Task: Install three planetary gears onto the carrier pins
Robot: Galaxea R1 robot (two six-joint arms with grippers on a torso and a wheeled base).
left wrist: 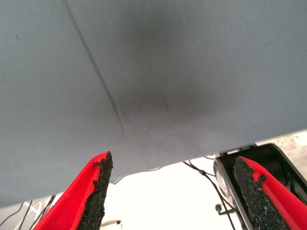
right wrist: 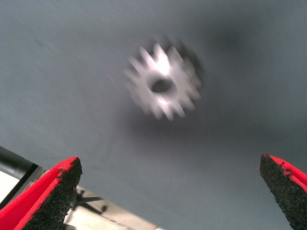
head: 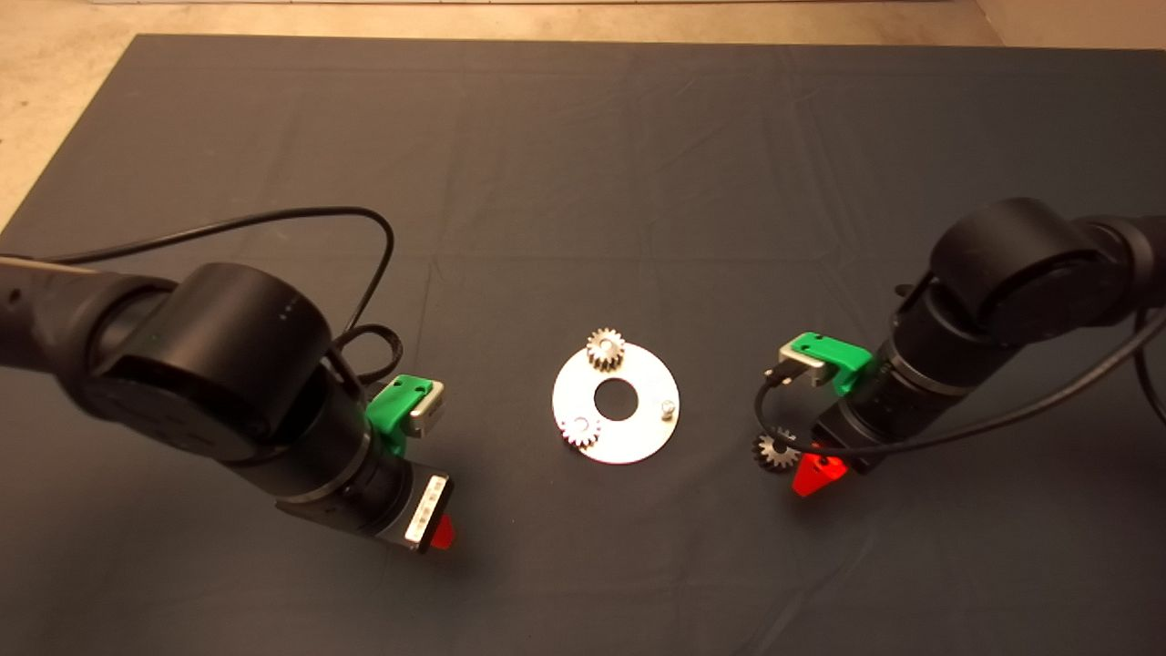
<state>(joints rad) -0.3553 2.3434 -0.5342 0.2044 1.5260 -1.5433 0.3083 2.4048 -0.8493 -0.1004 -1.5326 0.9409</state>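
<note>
Two gears (head: 605, 349) sit on the plate (head: 638, 437); a third (head: 775, 451) lies right.

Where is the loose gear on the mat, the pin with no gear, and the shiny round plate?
loose gear (right wrist: 163, 85): right wrist view, on its face beside the bore.
bare pin (head: 669, 409): head view, on the stud's top.
plate (head: 629, 445): head view, on its bare near part.

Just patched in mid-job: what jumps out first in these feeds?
The shiny round plate at mid-mat, two planetary gears seated on it and one bare carrier pin on its right. The third gear lies on the mat right of the plate, under the open right claw. The left claw hangs open over bare mat.
</note>
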